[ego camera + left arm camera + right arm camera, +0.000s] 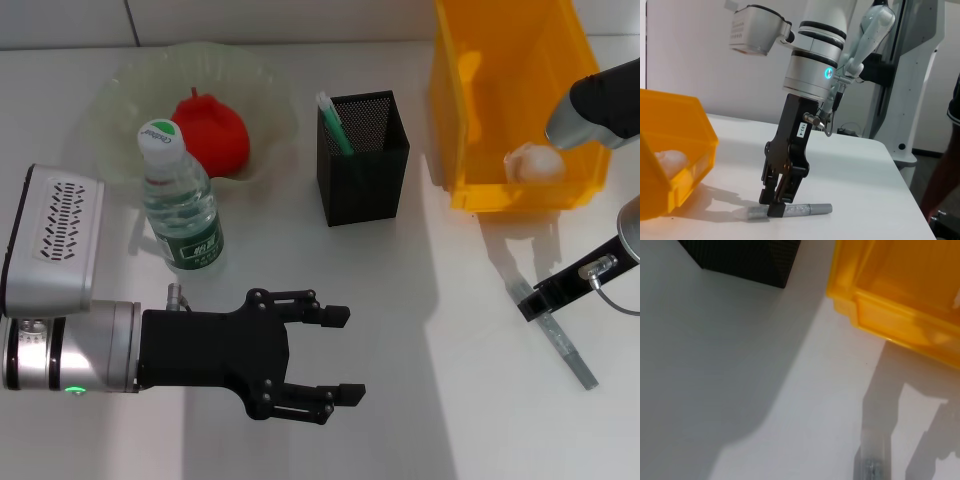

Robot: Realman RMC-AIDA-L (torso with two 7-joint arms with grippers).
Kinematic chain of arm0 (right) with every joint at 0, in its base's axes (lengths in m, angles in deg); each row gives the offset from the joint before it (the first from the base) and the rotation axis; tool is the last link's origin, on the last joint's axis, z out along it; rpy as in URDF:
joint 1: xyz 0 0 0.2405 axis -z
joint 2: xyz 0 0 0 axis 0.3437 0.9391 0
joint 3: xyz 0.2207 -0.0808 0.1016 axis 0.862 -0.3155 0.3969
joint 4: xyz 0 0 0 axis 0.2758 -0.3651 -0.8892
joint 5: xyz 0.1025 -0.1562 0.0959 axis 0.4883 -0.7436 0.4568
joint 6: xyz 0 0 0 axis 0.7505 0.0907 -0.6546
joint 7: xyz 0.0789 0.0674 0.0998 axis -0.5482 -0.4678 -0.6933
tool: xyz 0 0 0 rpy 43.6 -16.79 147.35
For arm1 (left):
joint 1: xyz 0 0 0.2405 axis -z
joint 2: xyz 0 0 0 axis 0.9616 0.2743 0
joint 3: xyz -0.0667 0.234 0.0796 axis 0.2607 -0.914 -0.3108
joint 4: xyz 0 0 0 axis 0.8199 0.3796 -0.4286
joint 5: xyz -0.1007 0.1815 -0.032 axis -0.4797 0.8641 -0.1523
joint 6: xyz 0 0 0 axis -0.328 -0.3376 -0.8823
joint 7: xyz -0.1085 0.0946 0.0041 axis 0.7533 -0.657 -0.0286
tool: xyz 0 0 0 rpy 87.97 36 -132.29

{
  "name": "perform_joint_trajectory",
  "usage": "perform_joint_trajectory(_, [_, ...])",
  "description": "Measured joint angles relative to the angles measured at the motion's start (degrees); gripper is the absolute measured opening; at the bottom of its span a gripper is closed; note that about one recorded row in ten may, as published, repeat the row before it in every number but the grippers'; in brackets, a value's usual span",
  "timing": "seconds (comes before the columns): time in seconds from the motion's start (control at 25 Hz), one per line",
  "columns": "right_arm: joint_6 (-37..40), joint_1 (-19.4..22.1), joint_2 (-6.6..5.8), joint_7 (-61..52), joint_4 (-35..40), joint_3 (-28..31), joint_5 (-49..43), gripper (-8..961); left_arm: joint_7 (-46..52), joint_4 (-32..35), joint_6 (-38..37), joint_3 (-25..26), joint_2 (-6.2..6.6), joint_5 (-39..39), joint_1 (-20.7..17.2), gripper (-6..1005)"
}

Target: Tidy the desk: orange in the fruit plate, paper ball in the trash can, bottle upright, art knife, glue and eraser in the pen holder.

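My right gripper [533, 303] is down at the table on the right, shut on the grey art knife [565, 350], which still lies flat; the left wrist view shows that gripper [772, 207] astride the art knife [810, 208]. The paper ball [535, 162] lies in the yellow trash can [470, 120]. The orange [212, 128] sits in the fruit plate [120, 95]. The bottle [180, 195] stands upright. A green-and-white glue stick [335, 125] leans inside the pen holder [365, 175]. My left gripper [340, 355] hovers open at the front, holding nothing. The eraser is out of view.
The bottle stands just behind my left arm's wrist. The pen holder [745, 260] and trash can [900, 315] stand close behind the knife [871, 467]. The table's edge runs to the right of the knife in the left wrist view.
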Motion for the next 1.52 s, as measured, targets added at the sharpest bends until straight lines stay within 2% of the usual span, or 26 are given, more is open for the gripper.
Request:
perform_joint_trajectory(0.36, [0.0, -0.5, 0.04, 0.4, -0.6, 0.0, 0.0, 354, 0.0, 0.0, 0.0, 0.0, 0.08, -0.1, 0.0, 798])
perform_joint_trajectory(0.76, [0.1, -0.8, 0.07, 0.5, -1.8, -0.1, -0.1, 166, 0.0, 0.0, 0.0, -0.1, 0.09, -0.1, 0.0, 798])
perform_joint_trajectory(1.16, [0.6, -0.5, 0.01, 1.4, -0.7, -0.1, -0.1, 157, 0.0, 0.0, 0.0, 0.0, 0.09, -0.2, -0.1, 798])
perform_joint_trajectory(1.32, [1.5, 0.9, -0.01, 1.6, 4.2, 0.2, 0.6, 154, 0.0, 0.0, -0.1, 0.0, 0.09, -0.2, -0.2, 798])
perform_joint_trajectory(1.44, [3.5, 2.9, -0.11, 2.4, 13.1, 1.8, 4.3, 151, 0.0, 0.0, -0.2, 0.2, 0.09, -0.2, -0.2, 799])
perform_joint_trajectory(1.52, [5.0, 4.0, -0.12, 4.0, 19.6, 5.1, 8.4, 149, 0.0, 0.0, -0.2, 0.2, 0.09, -0.2, -0.1, 799])
